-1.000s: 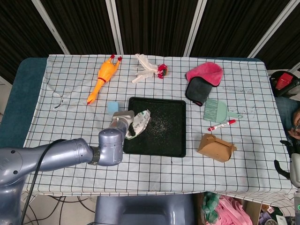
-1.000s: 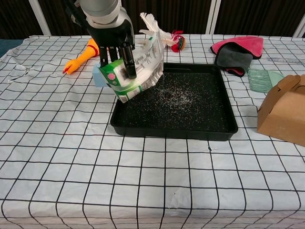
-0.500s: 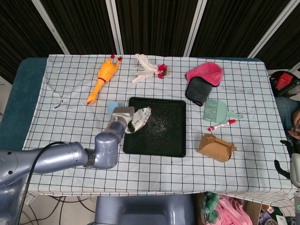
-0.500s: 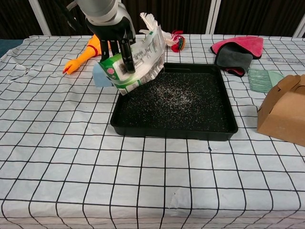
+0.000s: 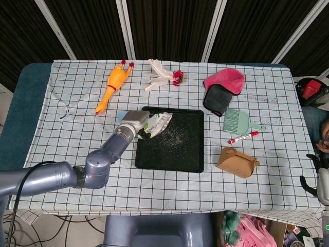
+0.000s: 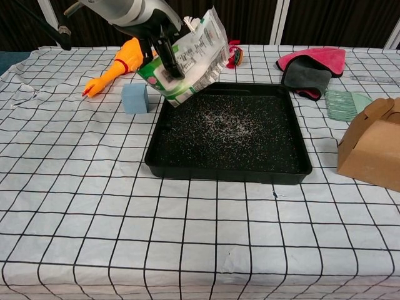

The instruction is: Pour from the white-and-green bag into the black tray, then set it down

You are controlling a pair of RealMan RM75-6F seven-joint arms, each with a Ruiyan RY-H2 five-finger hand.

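Note:
My left hand [image 5: 134,123] [image 6: 157,32] grips the white-and-green bag [image 5: 159,123] [image 6: 189,57] in the air over the black tray's far left corner. The bag is tilted, its green bottom down to the left and its white top up to the right. Fine pale grains lie scattered over the floor of the black tray [image 5: 194,163] [image 6: 225,174]. At the right edge of the head view a dark part of my right hand [image 5: 311,183] shows off the table; how its fingers stand is unclear.
A blue block [image 6: 134,97] stands just left of the tray and a yellow rubber chicken [image 5: 114,85] lies behind it. A brown box [image 5: 236,161], red marker [image 5: 243,137], green brush [image 5: 237,122] and pink and dark cloths [image 5: 222,88] lie right of the tray.
My left hand has carried the bag up and toward the far side of the tray, and the arm now reaches further out. The blue block now shows in full in the chest view.

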